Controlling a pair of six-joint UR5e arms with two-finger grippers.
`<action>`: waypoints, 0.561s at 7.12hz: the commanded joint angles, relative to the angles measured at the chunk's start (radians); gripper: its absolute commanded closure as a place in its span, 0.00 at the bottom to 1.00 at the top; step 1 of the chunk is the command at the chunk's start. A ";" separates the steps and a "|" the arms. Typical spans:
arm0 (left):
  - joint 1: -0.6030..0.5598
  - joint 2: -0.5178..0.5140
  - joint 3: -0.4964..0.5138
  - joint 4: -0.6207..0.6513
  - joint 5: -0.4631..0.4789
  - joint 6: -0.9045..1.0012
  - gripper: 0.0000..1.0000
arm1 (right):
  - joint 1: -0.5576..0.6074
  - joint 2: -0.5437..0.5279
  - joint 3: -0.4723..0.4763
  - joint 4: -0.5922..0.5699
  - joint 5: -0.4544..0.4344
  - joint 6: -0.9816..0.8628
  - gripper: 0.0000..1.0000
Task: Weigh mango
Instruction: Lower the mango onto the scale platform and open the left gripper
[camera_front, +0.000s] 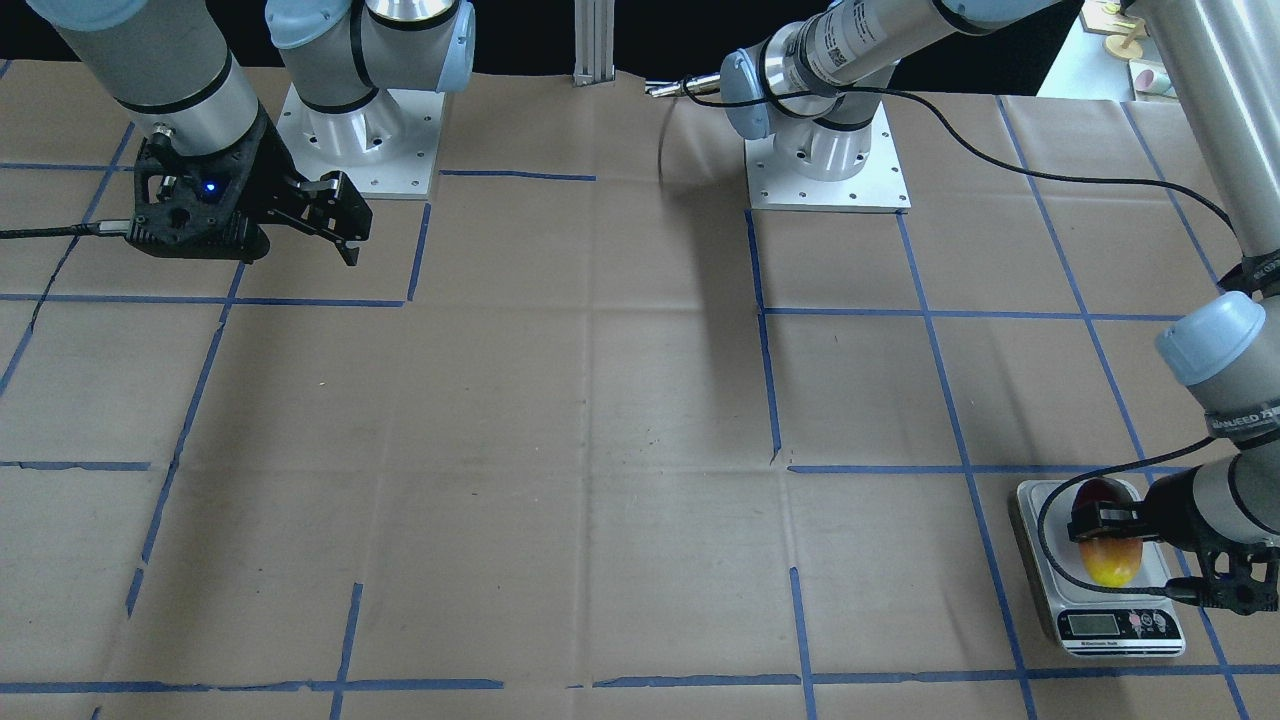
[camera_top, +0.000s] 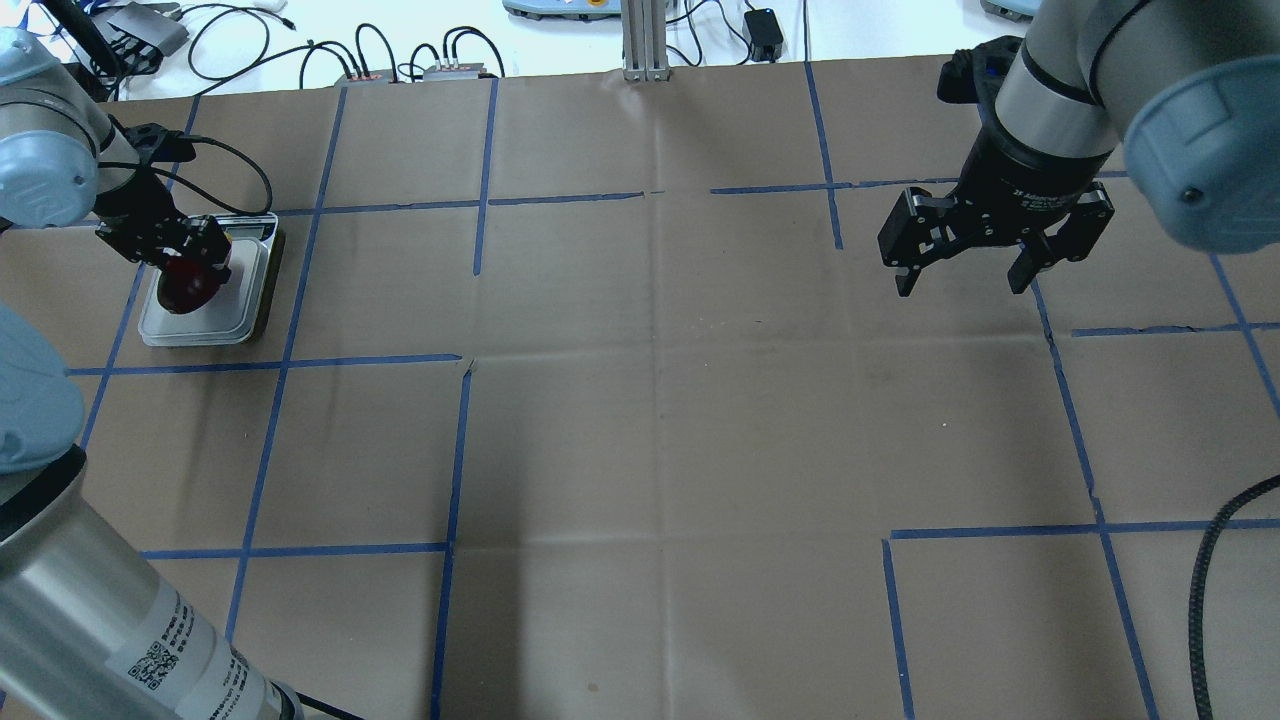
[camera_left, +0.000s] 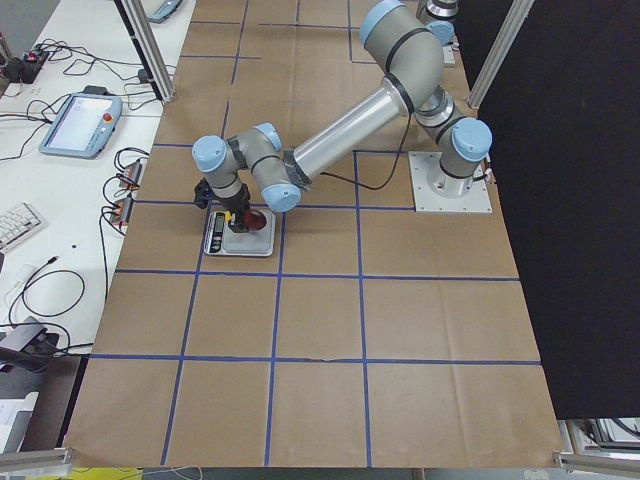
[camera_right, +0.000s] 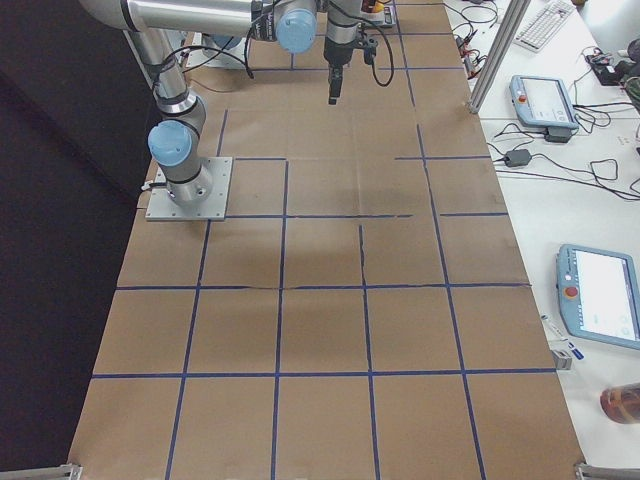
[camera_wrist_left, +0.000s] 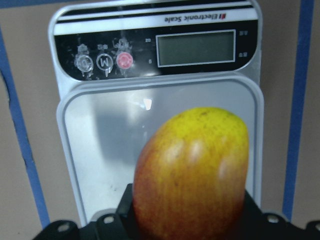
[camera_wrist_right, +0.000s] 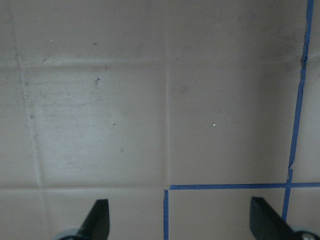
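The mango (camera_front: 1110, 565), dark red at one end and yellow at the other, is held in my left gripper (camera_front: 1100, 522) over the platform of a small silver electronic scale (camera_front: 1120, 625). The left wrist view shows the mango (camera_wrist_left: 195, 170) above the scale's platform (camera_wrist_left: 100, 140); the display is blank. I cannot tell whether the fruit rests on the platform. From overhead the left gripper (camera_top: 195, 262), the mango (camera_top: 185, 288) and the scale (camera_top: 215, 325) are at the far left. My right gripper (camera_top: 960, 270) is open and empty above the table at the far right.
The table is covered in brown paper with a grid of blue tape. Both arm bases (camera_front: 828, 170) are bolted on at the robot's side. Cables and control pendants lie beyond the table's far edge (camera_top: 400, 60). The right wrist view shows only paper and tape (camera_wrist_right: 225, 186).
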 joint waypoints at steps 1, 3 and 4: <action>-0.001 -0.002 0.003 0.000 0.004 0.005 0.01 | 0.000 0.000 0.000 0.000 0.000 0.000 0.00; 0.000 0.009 0.010 -0.011 0.007 0.002 0.00 | 0.000 0.000 0.000 0.000 0.000 0.000 0.00; 0.000 0.039 0.015 -0.017 0.007 0.002 0.00 | 0.000 0.000 0.000 0.000 0.000 0.000 0.00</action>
